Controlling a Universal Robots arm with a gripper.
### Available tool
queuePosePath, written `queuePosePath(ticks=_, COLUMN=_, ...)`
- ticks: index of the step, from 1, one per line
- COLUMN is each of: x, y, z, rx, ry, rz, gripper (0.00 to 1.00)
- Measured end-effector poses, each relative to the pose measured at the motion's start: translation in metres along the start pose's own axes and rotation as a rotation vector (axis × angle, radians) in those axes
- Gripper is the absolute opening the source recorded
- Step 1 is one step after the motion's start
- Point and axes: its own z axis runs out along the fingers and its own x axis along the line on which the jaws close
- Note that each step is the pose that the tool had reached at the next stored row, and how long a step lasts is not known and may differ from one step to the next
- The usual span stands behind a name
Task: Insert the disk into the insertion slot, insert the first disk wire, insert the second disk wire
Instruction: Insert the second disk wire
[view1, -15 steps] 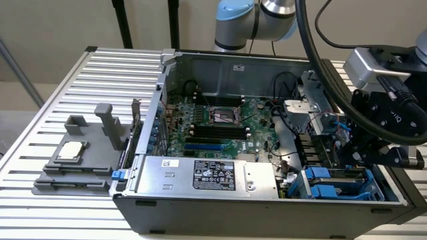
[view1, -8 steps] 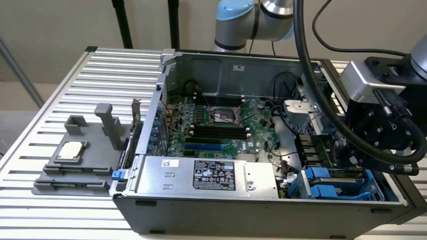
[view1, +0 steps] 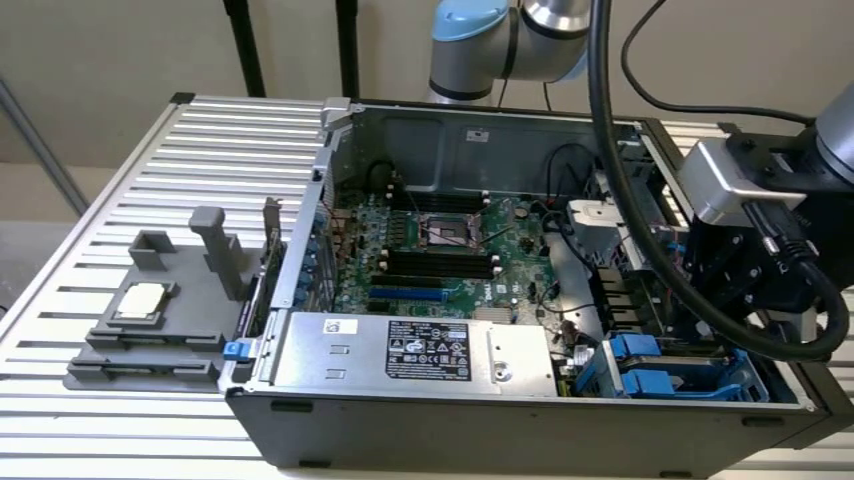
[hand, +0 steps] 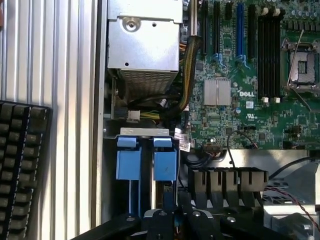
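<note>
The open computer case (view1: 561, 300) lies on its side on the slatted metal counter (view1: 214, 180), and the arm's end effector (view1: 747, 270) hangs over the drive cage corner at the exterior view's right, above the blue plastic rails and tabs of the insertion slot (view1: 661, 365). In the wrist view the black body of the end effector (hand: 175, 220) sits just over two blue carrier tabs (hand: 146, 157) standing side by side in the grey cage; its fingers are nearly together, but I cannot tell whether they hold anything. The disk (hand: 165, 195) seems to be already standing down in the bay behind the blue tabs, though little of it shows, so how deep it is seated is uncertain. Judging from this, the work is at the seating end of the insertion. To do it well, press straight along the rails, not at a tilt, so the carrier does not jam, and mind the bundled cables (hand: 187, 75) and the loose white connector (hand: 133, 116) between the cage and the silver power-supply box (view1: 414, 350). The green motherboard (view1: 441, 250) lies well apart.
</note>
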Motion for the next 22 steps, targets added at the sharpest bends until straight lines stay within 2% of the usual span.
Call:
queuePosePath(ticks=6, x=0.0032, y=-0.0001, z=0.005, rx=0.0012, ry=-0.013, rz=-0.009, gripper=0.16)
queuePosePath(ticks=10, x=0.0033, y=-0.0002, z=0.0065, rx=0.0023, ry=-0.0186, rz=-0.013, gripper=0.16)
queuePosePath(ticks=13, x=0.0034, y=-0.0002, z=0.007, rx=0.0026, ry=-0.0206, rz=-0.015, gripper=0.16)
queuePosePath(ticks=22, x=0.004, y=-0.0017, z=0.0073, rx=0.0026, ry=-0.0211, rz=-0.016, gripper=0.16)
